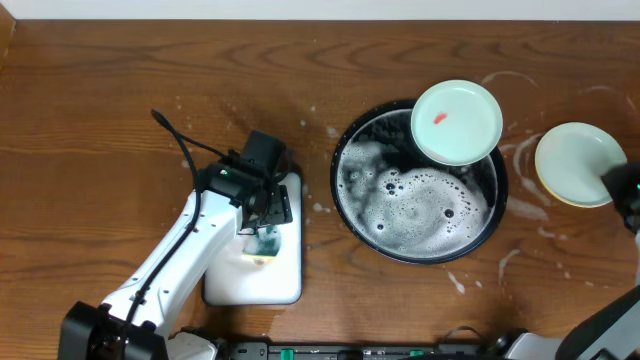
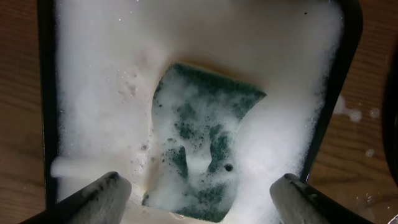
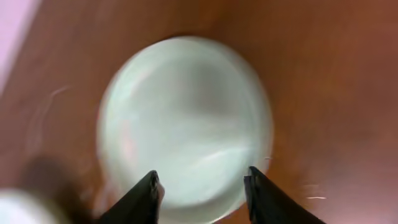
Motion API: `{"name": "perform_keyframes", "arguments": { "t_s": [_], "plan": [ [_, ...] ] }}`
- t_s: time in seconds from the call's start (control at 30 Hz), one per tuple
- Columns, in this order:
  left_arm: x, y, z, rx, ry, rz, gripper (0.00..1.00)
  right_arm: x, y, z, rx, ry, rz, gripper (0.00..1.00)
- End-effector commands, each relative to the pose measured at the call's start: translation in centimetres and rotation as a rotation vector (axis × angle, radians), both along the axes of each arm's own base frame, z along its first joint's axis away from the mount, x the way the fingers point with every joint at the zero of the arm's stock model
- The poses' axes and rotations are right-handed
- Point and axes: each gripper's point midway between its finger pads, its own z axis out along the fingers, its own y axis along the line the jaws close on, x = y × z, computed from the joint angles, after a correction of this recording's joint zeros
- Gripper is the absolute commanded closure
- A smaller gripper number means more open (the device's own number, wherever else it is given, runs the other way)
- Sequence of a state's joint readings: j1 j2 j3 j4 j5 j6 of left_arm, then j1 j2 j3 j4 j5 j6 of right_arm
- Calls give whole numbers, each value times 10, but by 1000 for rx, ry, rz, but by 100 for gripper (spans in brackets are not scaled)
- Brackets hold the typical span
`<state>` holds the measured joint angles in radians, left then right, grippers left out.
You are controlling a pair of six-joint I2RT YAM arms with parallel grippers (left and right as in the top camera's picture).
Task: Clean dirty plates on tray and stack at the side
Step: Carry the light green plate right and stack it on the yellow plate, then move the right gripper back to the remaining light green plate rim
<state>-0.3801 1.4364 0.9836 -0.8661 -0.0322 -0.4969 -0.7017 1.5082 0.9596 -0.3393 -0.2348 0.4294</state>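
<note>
The left gripper (image 2: 202, 199) was held spread wide directly above the green sponge (image 2: 205, 118), one finger to each side of it. The sponge's long axis was seen running near to far between them, so only a straight drop and a squeeze appeared to be needed. The sponge was found buried in foam inside the black rectangular dish (image 1: 290, 272), left of the tray (image 1: 338, 185).

The smeared mint plate (image 1: 457, 122) was propped on the tray's far right rim, with its red smear (image 1: 440, 118) showing. It lay right of the left arm and left of the right arm, and the right arm was judged the nearer.

The right gripper (image 3: 202, 190) was parted with nothing pinched. It was poised over the near edge of a clean mint plate (image 1: 575, 160), which was set on the bare tabletop (image 1: 100, 120) right of the tray.

Counted: one tray, one sponge, one dish. Two mint plates were plainly seen. A yellowish edge under the right-hand one hinted at a third beneath, though that could not be confirmed.
</note>
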Motion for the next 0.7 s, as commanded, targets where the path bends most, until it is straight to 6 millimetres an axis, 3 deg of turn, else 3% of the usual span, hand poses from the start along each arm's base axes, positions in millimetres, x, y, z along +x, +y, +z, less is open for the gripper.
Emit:
{"name": "perform_keyframes", "arguments": {
  "t_s": [0.0,0.07,0.13,0.2,0.27,0.43,0.67],
  "plan": [
    [0,3,1,9,-3,2,19,42,78,72,-33,-183,368,52],
    [0,3,1,9,-3,2,19,48,120,82,-65,-167,511,52],
    [0,3,1,9,-3,2,19,47,155,79,-102,-104,614,52],
    [0,3,1,9,-3,2,19,43,181,67,-169,-5,687,52],
    [0,3,1,9,-3,2,19,43,194,53,-263,90,709,52],
    [0,3,1,9,-3,2,19,67,188,39,-474,173,636,46],
    [0,3,1,9,-3,2,19,99,171,-4,-474,197,604,43]
  ]
}}
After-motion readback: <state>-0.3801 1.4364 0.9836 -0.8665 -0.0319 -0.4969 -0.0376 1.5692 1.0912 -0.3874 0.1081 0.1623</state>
